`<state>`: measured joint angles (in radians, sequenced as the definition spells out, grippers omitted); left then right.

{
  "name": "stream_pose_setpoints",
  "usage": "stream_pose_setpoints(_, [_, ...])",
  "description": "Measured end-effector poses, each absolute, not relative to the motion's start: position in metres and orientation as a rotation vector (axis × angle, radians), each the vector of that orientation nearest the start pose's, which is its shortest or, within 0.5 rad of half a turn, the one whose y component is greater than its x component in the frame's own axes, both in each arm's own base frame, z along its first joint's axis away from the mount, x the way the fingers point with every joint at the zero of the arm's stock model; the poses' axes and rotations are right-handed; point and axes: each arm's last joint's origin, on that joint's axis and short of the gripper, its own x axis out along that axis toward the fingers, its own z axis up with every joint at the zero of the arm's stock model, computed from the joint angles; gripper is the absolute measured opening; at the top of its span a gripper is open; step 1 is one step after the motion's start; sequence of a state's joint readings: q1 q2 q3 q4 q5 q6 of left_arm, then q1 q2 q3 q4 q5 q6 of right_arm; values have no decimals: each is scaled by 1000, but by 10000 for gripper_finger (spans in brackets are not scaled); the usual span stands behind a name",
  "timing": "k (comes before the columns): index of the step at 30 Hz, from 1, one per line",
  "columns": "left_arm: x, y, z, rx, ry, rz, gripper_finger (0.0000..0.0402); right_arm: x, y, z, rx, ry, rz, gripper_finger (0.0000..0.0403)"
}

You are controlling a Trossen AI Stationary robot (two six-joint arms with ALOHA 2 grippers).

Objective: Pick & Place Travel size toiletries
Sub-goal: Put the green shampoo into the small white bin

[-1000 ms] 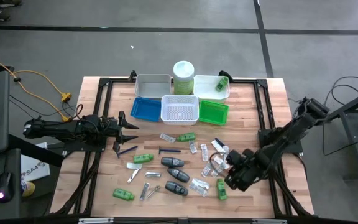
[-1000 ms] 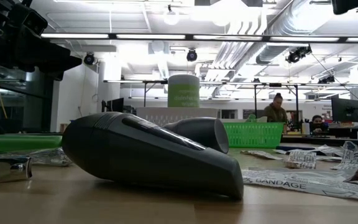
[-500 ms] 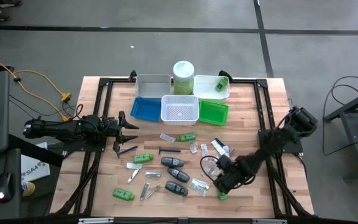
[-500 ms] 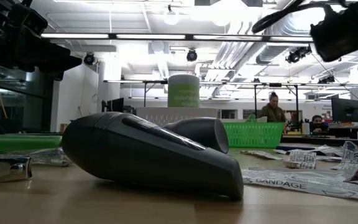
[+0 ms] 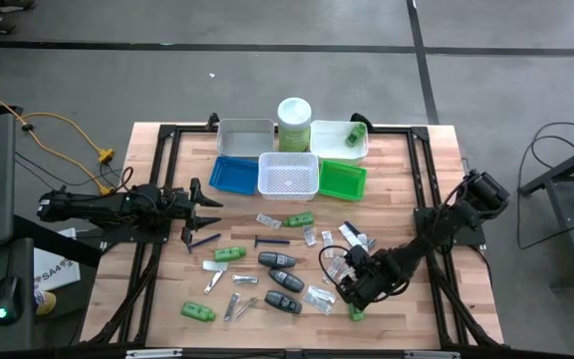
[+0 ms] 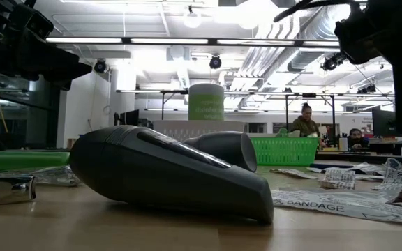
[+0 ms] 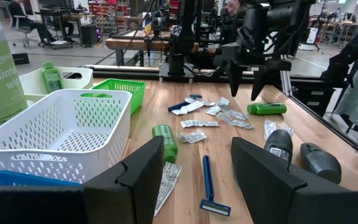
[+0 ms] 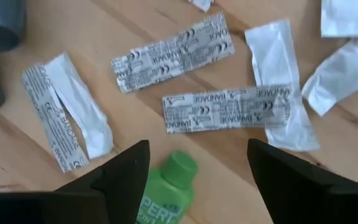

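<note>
Toiletries (image 5: 277, 261) mostly unsorted on bench (image 5: 167, 299), one green bottle (image 5: 354, 134) binned in white tray (image 5: 325, 148); right gripper (image 5: 352, 289), spread wide, over green bottle (image 8: 166, 193); left gripper (image 5: 199, 206) part-open, empty, waiting.

Bare wood at table (image 5: 167, 289) front-left corner; left arm and frame rails block left edge. Trays (image 5: 288, 176) and canister (image 5: 294, 122) block the far centre. Mid-table crowded w/ tubes (image 5: 229, 254), dark cases (image 5: 283, 281), razor (image 5: 272, 240), clippers (image 5: 240, 306); only narrow gaps btwn them. Right gripper (image 5: 350, 289) low over bandage packets (image 8: 229, 109), green tube (image 8: 166, 190) btwn its spread fingers; packets close on left and far sides. Left gripper (image 5: 207, 209) at left edge, clear of clutter.
</note>
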<state>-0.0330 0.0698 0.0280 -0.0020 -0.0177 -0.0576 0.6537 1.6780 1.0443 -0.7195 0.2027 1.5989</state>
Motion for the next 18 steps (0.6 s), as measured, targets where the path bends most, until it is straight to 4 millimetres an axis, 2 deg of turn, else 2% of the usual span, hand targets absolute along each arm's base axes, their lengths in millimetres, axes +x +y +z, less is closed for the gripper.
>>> stream_pose_setpoints(8, [101,-3,167,-56,44,-14,188,244,189,158,824,1190,-662,238])
stream_pose_setpoints(18, [101,-3,167,-56,44,-14,188,249,195,145,851,1210,-667,235])
